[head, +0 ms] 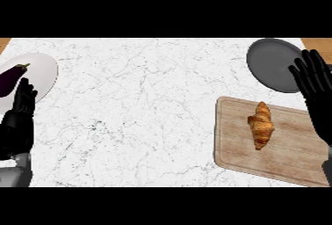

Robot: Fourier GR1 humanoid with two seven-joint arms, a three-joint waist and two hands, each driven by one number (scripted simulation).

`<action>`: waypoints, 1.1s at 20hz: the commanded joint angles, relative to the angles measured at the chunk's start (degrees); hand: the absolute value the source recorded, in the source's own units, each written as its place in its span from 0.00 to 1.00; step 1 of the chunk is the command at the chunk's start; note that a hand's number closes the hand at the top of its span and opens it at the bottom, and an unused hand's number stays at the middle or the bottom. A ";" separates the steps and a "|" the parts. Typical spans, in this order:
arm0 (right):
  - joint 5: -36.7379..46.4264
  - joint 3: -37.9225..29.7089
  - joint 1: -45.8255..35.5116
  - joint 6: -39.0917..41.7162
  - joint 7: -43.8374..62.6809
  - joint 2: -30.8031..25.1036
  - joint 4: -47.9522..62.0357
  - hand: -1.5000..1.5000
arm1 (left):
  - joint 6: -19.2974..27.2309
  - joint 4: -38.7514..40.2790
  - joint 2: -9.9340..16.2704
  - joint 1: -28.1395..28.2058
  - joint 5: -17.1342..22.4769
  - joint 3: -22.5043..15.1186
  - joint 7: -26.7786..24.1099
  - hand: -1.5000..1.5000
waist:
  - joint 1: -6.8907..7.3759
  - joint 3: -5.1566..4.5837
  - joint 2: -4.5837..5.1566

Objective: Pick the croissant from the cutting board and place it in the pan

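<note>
One croissant (261, 125) on cutting board (285, 154), left of right hand's (318, 94) straight fingers

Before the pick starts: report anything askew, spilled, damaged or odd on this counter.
Nothing stands out. The croissant lies whole on the cutting board, the grey pan sits beyond it, and an eggplant rests on a white plate at far left. No spills show. Each robot hand, left and right, is open.

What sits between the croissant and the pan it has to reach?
Nothing visible. The croissant lies on the cutting board; the pan is just beyond its far edge, with only bare board and counter between.
</note>
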 commanded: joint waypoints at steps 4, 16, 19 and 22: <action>-5.62 0.58 -1.26 21.38 -6.22 -3.55 14.37 1.00 | -3.36 -2.62 -2.67 -4.36 0.68 -4.49 3.91 0.50 | 1.64 1.01 -1.20; 14.83 -12.39 11.65 13.53 -36.24 -14.47 23.39 0.00 | -7.33 -1.93 -4.50 -5.41 3.80 -4.99 6.43 0.50 | 0.19 0.84 -1.85; 14.34 -14.81 14.50 20.89 -34.14 -22.95 22.31 0.00 | -7.77 -4.28 -3.13 -5.88 4.03 -4.25 8.58 0.50 | 0.21 0.81 -1.98; 15.53 -16.31 14.36 25.91 -29.42 -32.60 18.94 0.00 | -7.53 -1.53 -3.79 -7.27 4.12 -3.81 8.26 0.50 | -0.45 0.69 -1.92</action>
